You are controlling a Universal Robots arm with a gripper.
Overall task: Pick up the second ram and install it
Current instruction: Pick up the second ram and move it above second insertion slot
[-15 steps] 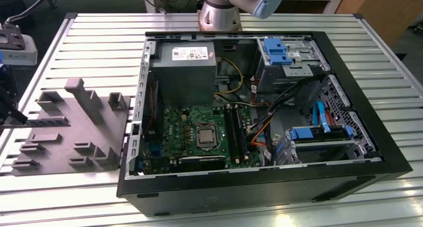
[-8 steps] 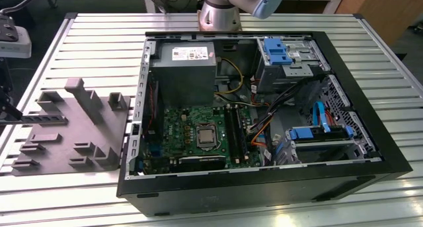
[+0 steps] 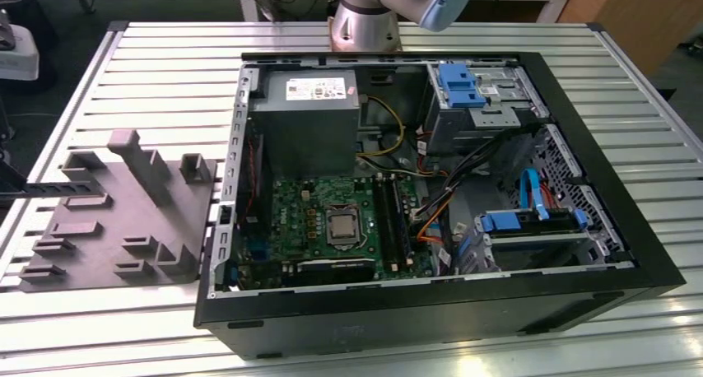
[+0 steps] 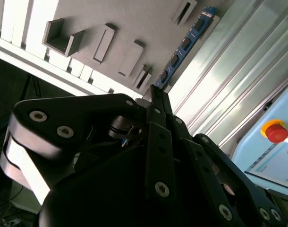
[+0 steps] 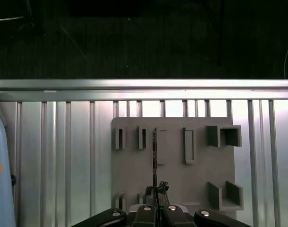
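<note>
Table [image 3: 99,72] slatted alu, grey fixture [image 3: 121,212], open PC [image 3: 439,319] | jaws clamped on blue ram [image 4: 183,46] | arm [image 3: 368,23] cut off at top

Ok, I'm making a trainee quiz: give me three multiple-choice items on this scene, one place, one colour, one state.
1. Where is the grey holder relative to the computer case? A) inside it B) at the exterior view's left of it C) on top of it
2. What colour is the ram stick? A) blue B) red C) yellow
3. How is the gripper? A) wide open B) shut on the ram stick C) shut on a cable
Key: B, it lies beside the case's wall; A, blue in the second wrist view; B, it pinches the stick's end.
</note>
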